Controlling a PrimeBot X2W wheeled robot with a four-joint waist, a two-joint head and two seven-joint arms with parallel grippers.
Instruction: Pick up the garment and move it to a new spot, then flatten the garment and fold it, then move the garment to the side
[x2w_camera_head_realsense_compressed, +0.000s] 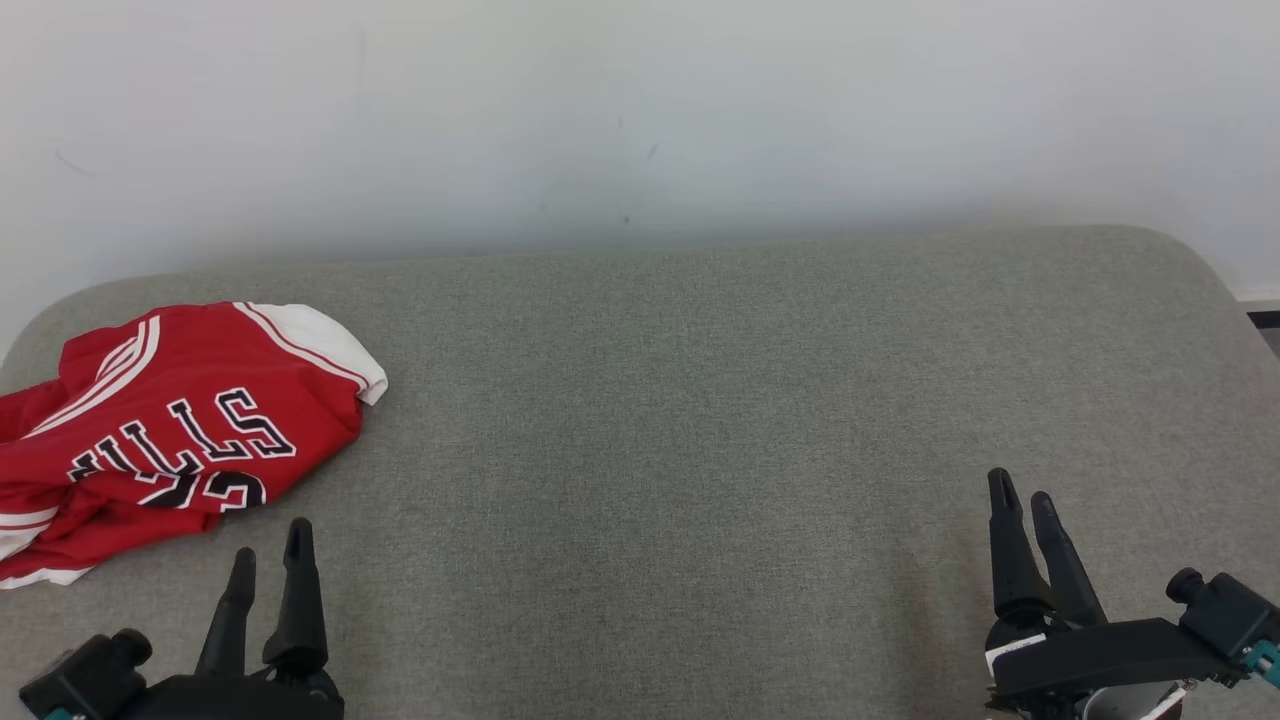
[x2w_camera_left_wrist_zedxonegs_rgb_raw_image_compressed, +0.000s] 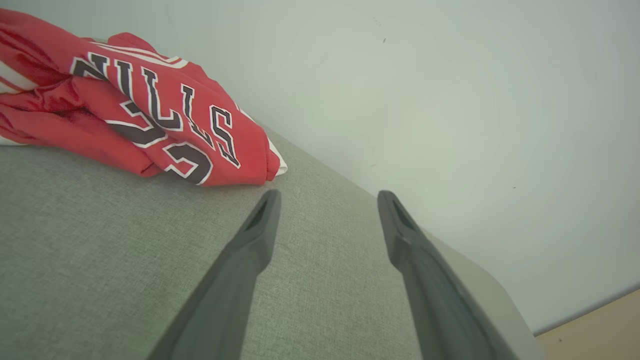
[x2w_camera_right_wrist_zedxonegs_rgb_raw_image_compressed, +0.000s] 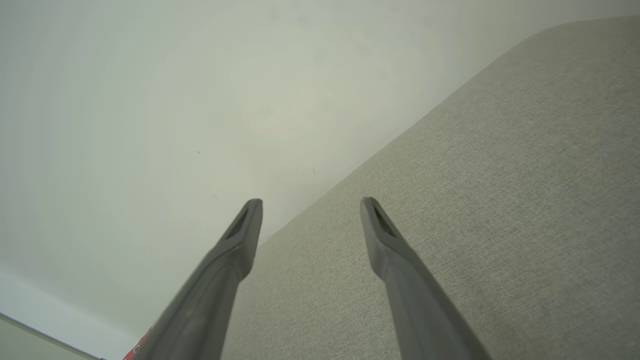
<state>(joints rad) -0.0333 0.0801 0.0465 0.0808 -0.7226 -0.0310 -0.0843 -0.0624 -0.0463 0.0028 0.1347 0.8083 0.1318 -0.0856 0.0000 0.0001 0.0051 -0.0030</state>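
Two empty grippers stand fully spread over the grey woven cushion (x2w_camera_head_realsense_compressed: 700, 450): left gripper (x2w_camera_head_realsense_compressed: 270, 540), right gripper (x2w_camera_head_realsense_compressed: 1021, 486). Just ahead-left of the left gripper lies the crumpled red-and-white jersey (x2w_camera_head_realsense_compressed: 170, 430): likely light, limp, slippery; pinch a raised fold at its near edge.

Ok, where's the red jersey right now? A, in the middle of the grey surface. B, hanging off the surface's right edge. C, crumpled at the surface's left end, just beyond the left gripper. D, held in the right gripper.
C: the red jersey lies crumpled at the left end of the grey surface, just ahead of the open left gripper, which is not touching it.
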